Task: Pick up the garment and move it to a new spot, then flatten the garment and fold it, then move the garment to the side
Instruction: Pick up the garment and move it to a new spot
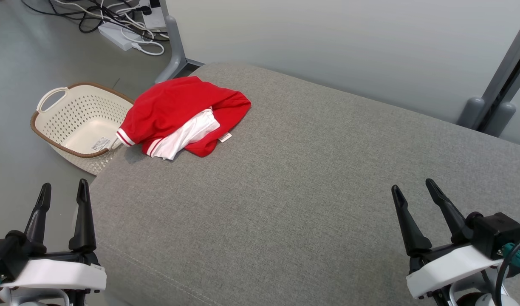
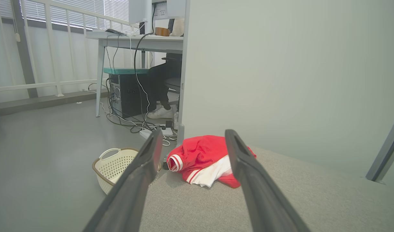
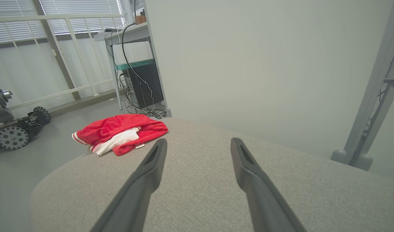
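We see the red garment (image 1: 179, 114) lying crumpled at the far left corner of the grey fabric-covered counter (image 1: 285, 191). A white part with red stripes shows along its near side, and one striped cuff (image 1: 125, 137) reaches the counter's left edge. A small label (image 1: 225, 137) pokes out on its right. Just past that edge a cream basket (image 1: 79, 112) with a brown rim and pierced walls stands on the floor (image 1: 13, 63). Our left tool (image 1: 63, 183) hovers by the counter's near left edge, its two dark fingers spread and holding nothing. Our right tool (image 1: 412, 184) hovers over the near right part, likewise spread and holding nothing. Both are well apart from the garment. Cables (image 1: 90, 15) lie on the floor beyond the basket. In the left wrist view a person's white shoe (image 2: 160, 112) rests under a desk (image 2: 136, 37).
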Motion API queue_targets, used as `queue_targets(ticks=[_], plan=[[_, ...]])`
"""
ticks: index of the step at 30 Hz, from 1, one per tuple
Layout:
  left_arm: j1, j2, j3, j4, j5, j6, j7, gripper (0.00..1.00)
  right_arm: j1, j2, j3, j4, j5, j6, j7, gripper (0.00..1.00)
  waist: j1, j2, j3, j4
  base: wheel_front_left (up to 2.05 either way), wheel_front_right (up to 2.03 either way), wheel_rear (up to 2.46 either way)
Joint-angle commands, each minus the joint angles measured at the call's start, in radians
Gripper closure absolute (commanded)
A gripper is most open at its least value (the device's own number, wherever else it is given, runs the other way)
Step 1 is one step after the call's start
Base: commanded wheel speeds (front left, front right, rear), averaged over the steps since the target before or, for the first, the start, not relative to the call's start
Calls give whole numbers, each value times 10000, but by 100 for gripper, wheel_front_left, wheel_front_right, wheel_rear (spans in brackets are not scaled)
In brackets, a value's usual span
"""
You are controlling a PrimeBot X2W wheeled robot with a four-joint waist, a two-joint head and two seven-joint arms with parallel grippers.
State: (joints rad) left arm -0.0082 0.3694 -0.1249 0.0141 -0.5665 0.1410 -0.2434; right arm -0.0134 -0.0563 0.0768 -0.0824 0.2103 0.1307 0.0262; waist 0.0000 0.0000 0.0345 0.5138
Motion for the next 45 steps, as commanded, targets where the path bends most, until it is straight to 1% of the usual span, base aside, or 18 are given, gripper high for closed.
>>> queue_targets(ticks=[1, 9, 12, 18, 22, 27, 31, 34, 37, 40, 44, 45], plan=[[-192, 0, 28, 56, 11, -50, -51, 0, -59, -88, -51, -43, -53, 3, 47, 0, 0, 0, 40, 26, 0, 0, 0], [-346, -152, 72, 195, 89, -104, -130, 0, -182, -190, -167, -274, -172, 3, 262, 0, 0, 0, 287, 10, 0, 0, 0], [-607, -214, 155, 235, 162, -101, -150, 0, -263, -268, -205, -439, -247, 3, 409, 0, 0, 0, 501, -117, 0, 0, 0], [-1682, -415, 456, 474, 295, -296, -189, 0, -756, -537, -184, -1011, -490, 3, 892, 0, 0, 0, 1486, -629, 0, 0, 0], [-2834, -481, 699, 1126, 440, -641, -190, 0, -1249, -746, -187, -1528, -644, 3, 1284, 0, 0, 0, 2400, -1138, 0, 0, 0], [-4411, -490, 824, 3035, 362, -1342, -193, 0, -1846, -939, -181, -2048, -798, 3, 1642, 0, 0, 0, 3534, -1801, 0, 0, 0], [-5463, -484, 845, 5216, 39, -1998, -194, 0, -2116, -843, -197, -2309, -729, 3, 1718, 0, 0, 0, 4217, -2251, 0, 0, 0], [-6126, -440, 655, 6859, -121, -2344, -126, 0, -2235, -867, -262, -2405, -791, 3, 1725, 0, 0, 0, 4635, -2454, 0, 0, 0], [-6747, -392, 453, 8294, -277, -2572, 19, 0, -2345, -887, -300, -2489, -825, 3, 1687, 0, 0, 0, 4985, -2558, 0, 0, 0], [-7249, -366, 289, 9449, -508, -2674, 233, 0, -2511, -881, -271, -2529, -831, 3, 1659, 0, 0, 0, 5255, -2627, 0, 0, 0], [-7747, -253, 25, 10424, -799, -2723, 431, 0, -2664, -881, -201, -2513, -845, 3, 1616, 0, 0, 0, 5476, -2693, 0, 0, 0], [-7805, -271, -89, 10514, -891, -2727, 453, 2, -2699, -879, -207, -2494, -849, 3, 1588, 0, 0, 0, 5495, -2700, 0, 0, 0]])
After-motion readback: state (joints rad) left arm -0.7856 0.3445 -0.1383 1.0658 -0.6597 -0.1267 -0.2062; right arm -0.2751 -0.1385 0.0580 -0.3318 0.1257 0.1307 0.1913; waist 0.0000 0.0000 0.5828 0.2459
